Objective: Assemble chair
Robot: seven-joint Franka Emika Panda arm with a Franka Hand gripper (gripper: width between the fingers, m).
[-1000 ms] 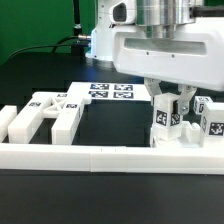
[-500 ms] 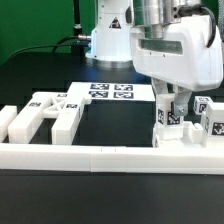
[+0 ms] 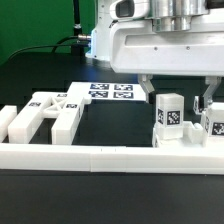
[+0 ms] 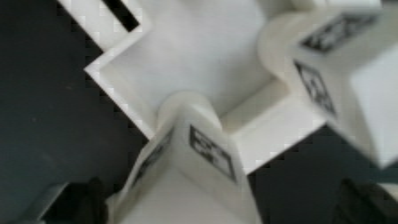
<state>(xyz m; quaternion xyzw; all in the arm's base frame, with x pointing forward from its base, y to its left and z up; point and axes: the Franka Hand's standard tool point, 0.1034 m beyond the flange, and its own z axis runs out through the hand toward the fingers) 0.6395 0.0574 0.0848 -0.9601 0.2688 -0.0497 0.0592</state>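
- The gripper (image 3: 177, 97) hangs in the upper right of the exterior view. Its two fingers (image 3: 148, 90) are wide apart and hold nothing.
- A white chair leg (image 3: 169, 114) stands upright just under the gap between the fingers. There is a little room on each side of it. It has a black-and-white tag on its front.
- The leg stands on a flat white chair piece (image 3: 186, 139).
- A second tagged block (image 3: 213, 122) stands just beside the leg, at the exterior view's right edge.
- A long white rail (image 3: 90, 155) runs across the lower part of the frame, right in front of these pieces.
- More chair pieces (image 3: 48, 112) lie at the exterior view's left, close against the rail.
- The black table (image 3: 115, 122) shows between the two groups, so there is open room there.
- The marker board (image 3: 110, 92) lies flat behind that gap, near the middle of the frame.
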